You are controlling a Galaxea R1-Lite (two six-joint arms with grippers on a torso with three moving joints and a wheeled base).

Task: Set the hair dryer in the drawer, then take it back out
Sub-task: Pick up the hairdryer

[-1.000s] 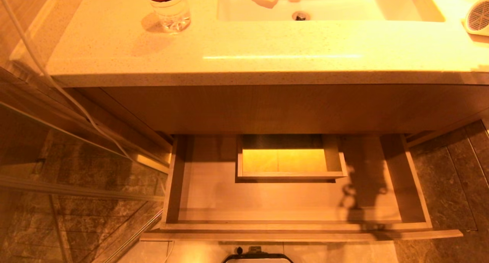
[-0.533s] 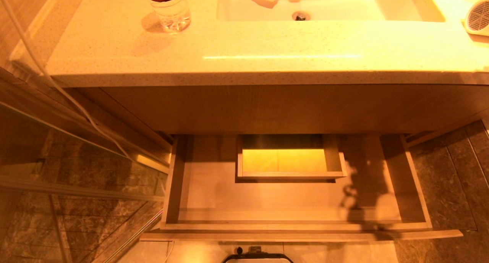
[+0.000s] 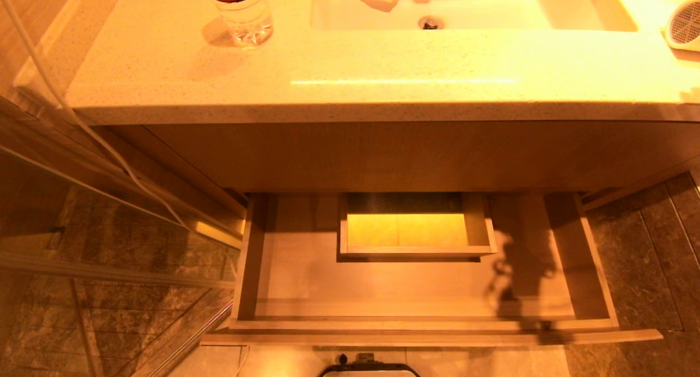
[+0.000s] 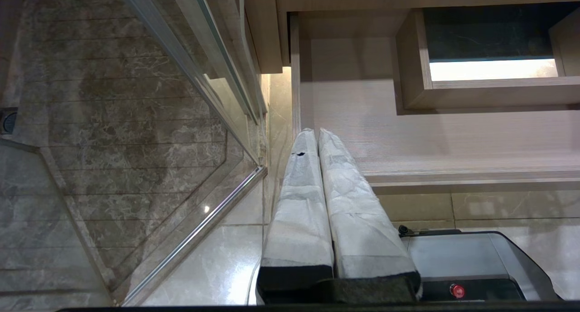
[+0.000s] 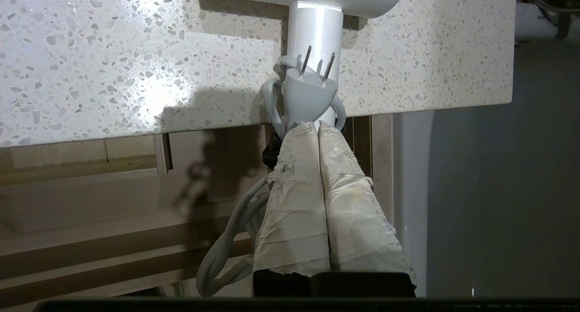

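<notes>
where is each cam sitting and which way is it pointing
Head view: high, looking down at the countertop, hair dryer and open drawer; no arm shows.
Left wrist view: low beside the drawer; left gripper fingers shut.
Right wrist view: at the counter edge, facing the hair dryer's handle; right gripper fingers shut on its cord.
All three views show the drawer; head and right wrist views share the dryer.

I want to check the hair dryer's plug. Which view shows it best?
The right wrist view: the plug with both prongs sits just beyond the right pincer. The head view shows only the hair dryer mesh end; the left wrist view shows none.
</notes>
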